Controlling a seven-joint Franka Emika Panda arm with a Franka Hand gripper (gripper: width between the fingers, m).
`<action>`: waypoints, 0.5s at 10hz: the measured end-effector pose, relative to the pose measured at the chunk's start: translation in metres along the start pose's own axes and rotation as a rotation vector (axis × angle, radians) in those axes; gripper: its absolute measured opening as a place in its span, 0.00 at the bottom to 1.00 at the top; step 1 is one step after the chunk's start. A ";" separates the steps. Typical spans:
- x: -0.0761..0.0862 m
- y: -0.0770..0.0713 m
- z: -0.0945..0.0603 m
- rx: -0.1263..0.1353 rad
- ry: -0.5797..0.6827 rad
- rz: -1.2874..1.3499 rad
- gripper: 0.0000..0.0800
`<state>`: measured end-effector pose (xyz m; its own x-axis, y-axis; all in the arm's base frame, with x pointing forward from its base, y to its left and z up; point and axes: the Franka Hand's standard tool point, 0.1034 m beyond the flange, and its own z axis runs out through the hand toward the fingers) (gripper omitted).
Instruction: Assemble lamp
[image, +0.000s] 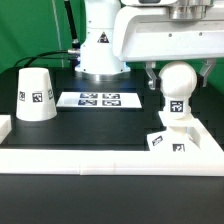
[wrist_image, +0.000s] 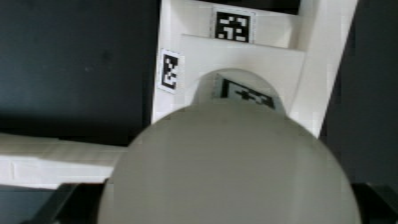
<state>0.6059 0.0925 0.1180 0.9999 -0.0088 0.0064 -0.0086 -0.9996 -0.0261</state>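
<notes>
Bulb (image: 178, 82) upright over base (image: 170, 137); shade (image: 37, 95) well apart, narrow end up.

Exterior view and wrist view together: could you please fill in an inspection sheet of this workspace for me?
Surface: black table, white border rail along its front.
Job's things: shade standing wide end down, apart on the exterior view's left; bulb upright over the base, seating unclear.
Clutter: marker board only.
Grippers: gripper straddles the bulb; contact cannot be told.
Cables: thin dark cable behind the arm.
Surroundings: green backdrop.
</notes>
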 end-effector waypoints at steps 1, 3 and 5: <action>0.000 0.000 0.000 -0.003 0.000 0.082 0.72; -0.001 0.000 0.001 -0.004 0.000 0.262 0.72; -0.001 -0.001 0.001 -0.006 -0.003 0.434 0.72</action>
<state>0.6047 0.0932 0.1174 0.9038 -0.4279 -0.0070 -0.4279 -0.9036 -0.0201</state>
